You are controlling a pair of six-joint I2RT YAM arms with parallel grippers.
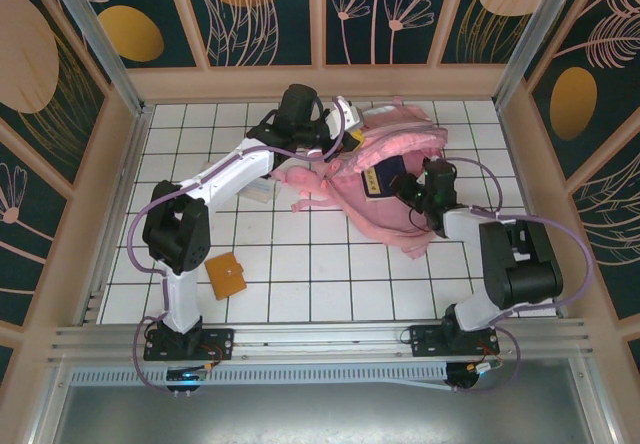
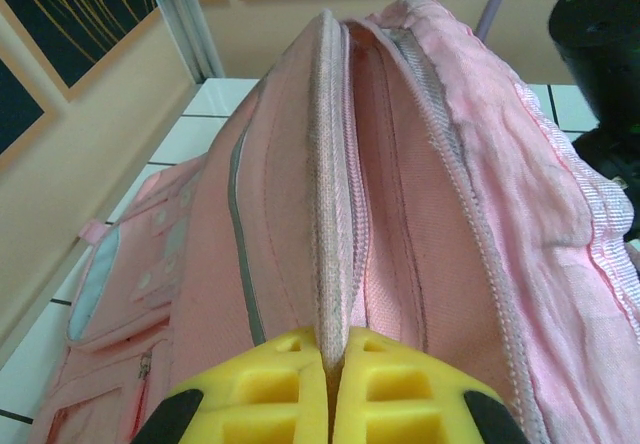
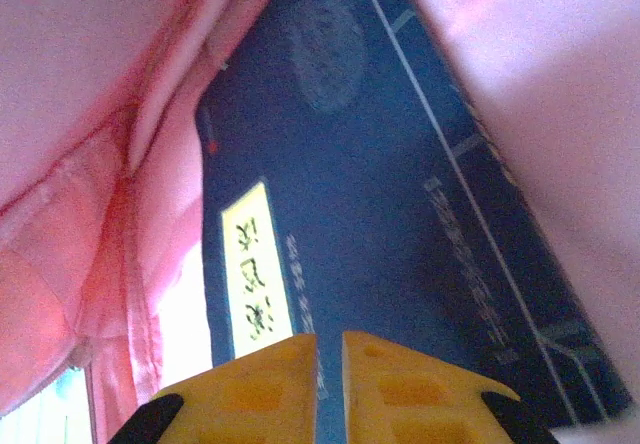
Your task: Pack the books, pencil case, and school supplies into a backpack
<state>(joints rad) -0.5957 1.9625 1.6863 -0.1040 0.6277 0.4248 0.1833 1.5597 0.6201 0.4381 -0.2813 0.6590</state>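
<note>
The pink backpack (image 1: pixel 400 146) lies on the tiled table, right of centre, with its mouth open. My left gripper (image 2: pixel 333 359) is shut on the backpack's (image 2: pixel 290 184) zipper rim and holds it up; in the top view this gripper (image 1: pixel 347 134) is at the bag's far side. A navy-blue book (image 3: pixel 380 154) with a yellow label (image 3: pixel 255 264) lies in the opening between pink fabric walls (image 3: pixel 70 84). My right gripper (image 3: pixel 330 349) hovers over the book's cover, its jaws drawn to a thin slit with nothing between them. The book (image 1: pixel 378 179) and the right gripper (image 1: pixel 408 188) show at the bag's mouth. An orange-brown notebook (image 1: pixel 224 276) lies front left.
A small pale clear case (image 1: pixel 262 192) lies beside the left arm's forearm. Pink straps (image 1: pixel 305 182) trail left of the bag. Wooden walls with metal posts ring the table; the back wall is close to the bag.
</note>
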